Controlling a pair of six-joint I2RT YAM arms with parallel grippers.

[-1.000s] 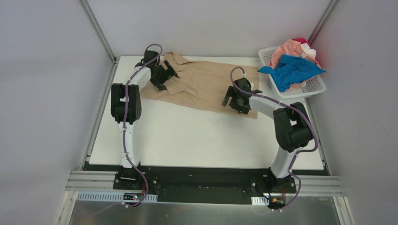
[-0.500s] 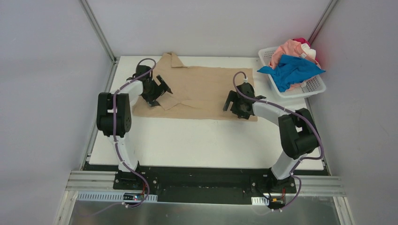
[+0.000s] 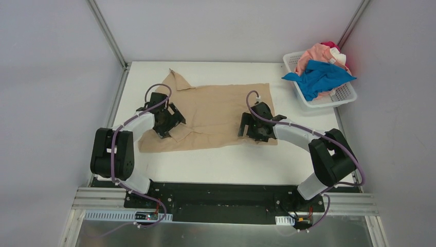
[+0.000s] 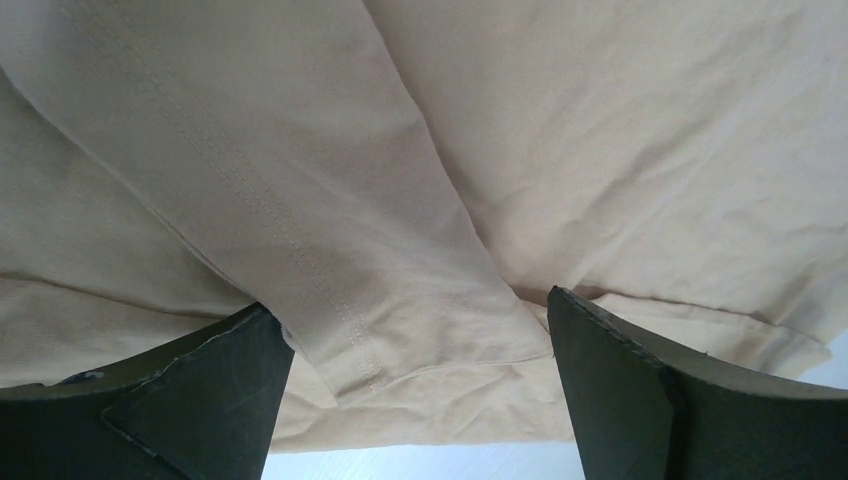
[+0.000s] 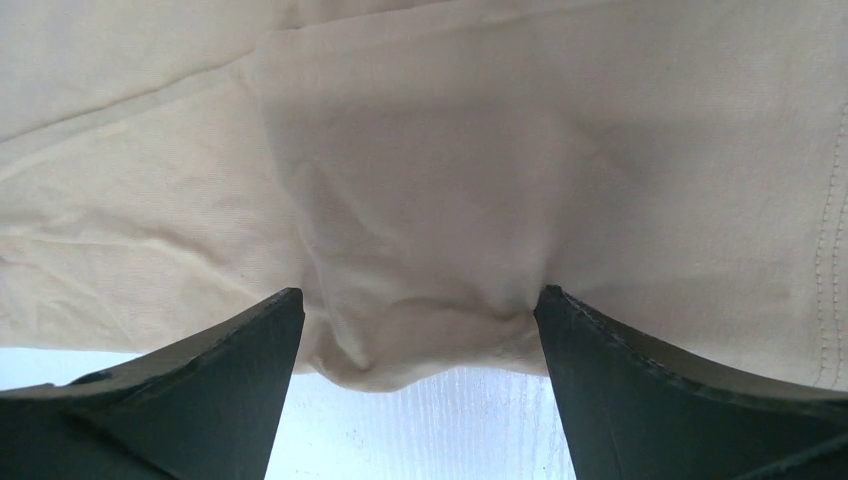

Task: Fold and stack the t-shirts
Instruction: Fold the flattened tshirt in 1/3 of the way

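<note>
Cloth of a tan short-sleeved t-shirt (image 3: 216,110) lies spread and wrinkled across the middle of the white desk (image 3: 221,162), one sleeve toward the far left corner. The left claw (image 4: 410,305) is closing on a folded, stitched hem on its left side. The right claw (image 5: 418,293) is open over a bunched fold at its near right corner. A bright blue shirt (image 3: 319,77) and a salmon pink shirt (image 3: 313,54) are heaped in a white plastic lattice basket (image 3: 343,95) at the far right corner.
</note>
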